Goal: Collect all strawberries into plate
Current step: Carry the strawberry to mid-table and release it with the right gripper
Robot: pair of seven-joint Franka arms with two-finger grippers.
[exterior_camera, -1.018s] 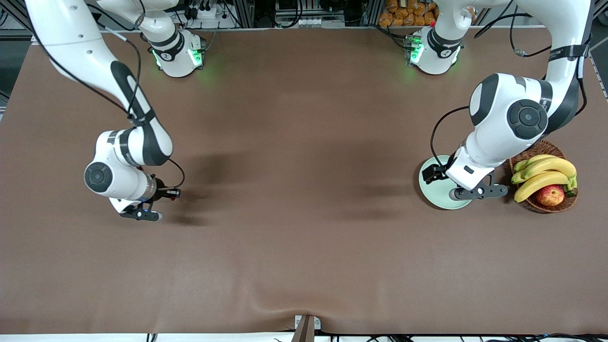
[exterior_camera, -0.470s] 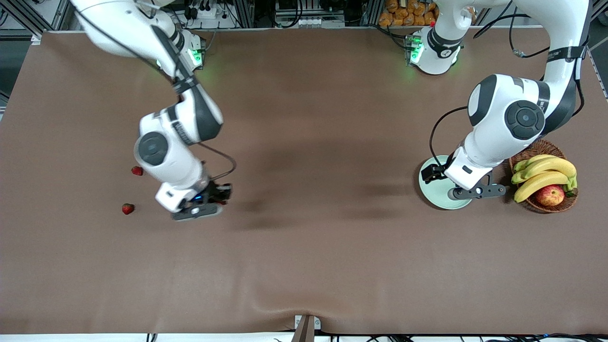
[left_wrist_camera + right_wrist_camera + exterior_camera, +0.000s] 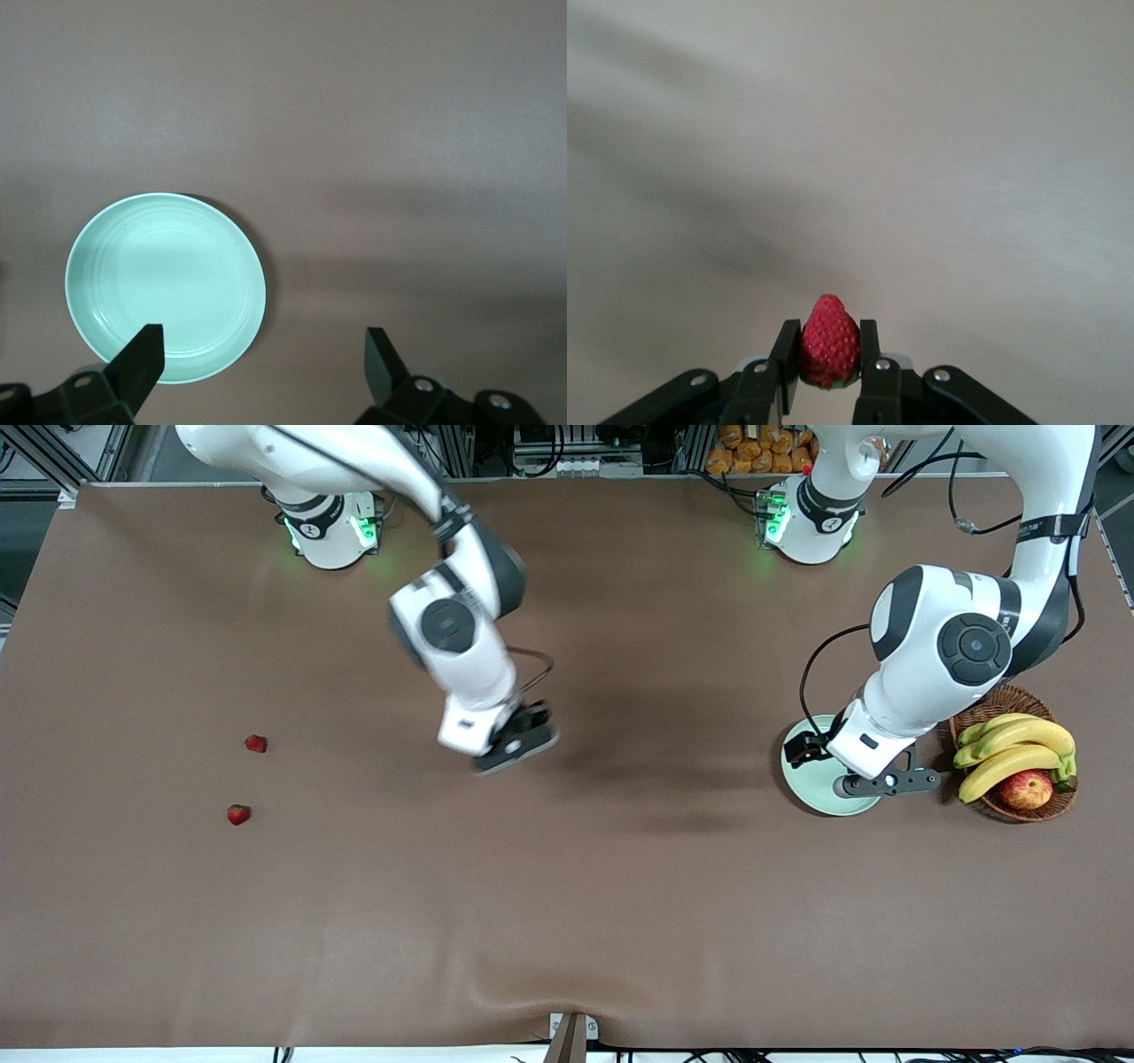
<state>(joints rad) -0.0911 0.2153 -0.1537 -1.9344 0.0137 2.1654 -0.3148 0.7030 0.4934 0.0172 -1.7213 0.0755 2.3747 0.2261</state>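
My right gripper (image 3: 516,746) is up over the middle of the table, shut on a strawberry (image 3: 829,341), which shows red between its fingers in the right wrist view. Two more strawberries lie on the table toward the right arm's end, one (image 3: 256,743) farther from the front camera and one (image 3: 237,814) nearer. The pale mint-green plate (image 3: 808,786) sits toward the left arm's end and is bare in the left wrist view (image 3: 166,287). My left gripper (image 3: 873,782) hangs open and empty over the plate's edge.
A brown wicker basket (image 3: 1019,808) with bananas (image 3: 1010,749) and a red-yellow apple (image 3: 1025,789) stands beside the plate, at the left arm's end of the table.
My right arm has lifted from the two strawberries and swung toward the table's middle with a strawberry in its fingers. The left arm has stayed over the plate.
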